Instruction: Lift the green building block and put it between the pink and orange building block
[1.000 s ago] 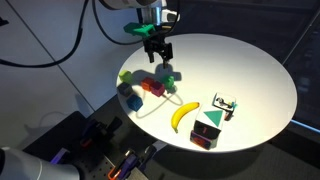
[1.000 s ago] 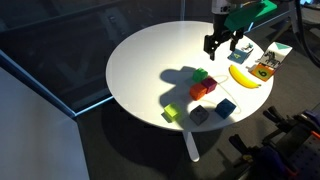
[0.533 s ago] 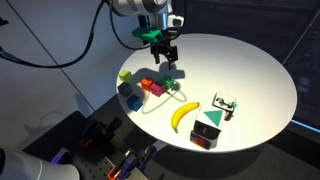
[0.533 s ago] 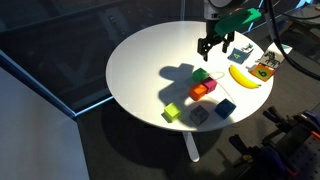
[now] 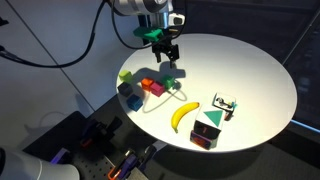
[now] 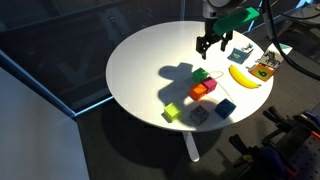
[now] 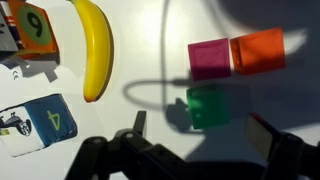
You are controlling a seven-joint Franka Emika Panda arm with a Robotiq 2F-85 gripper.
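Overhead, hand (image 5: pixel 165 60) spread, green block (image 7: pixel 207 107) beside pink block (image 7: pixel 208 58)

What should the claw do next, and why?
It should probably go straight down over the green block. The claw hangs open above the table and holds nothing. In the wrist view the green block lies roughly between its fingers, right beside the pink block. It must get lower before it can close on the block.
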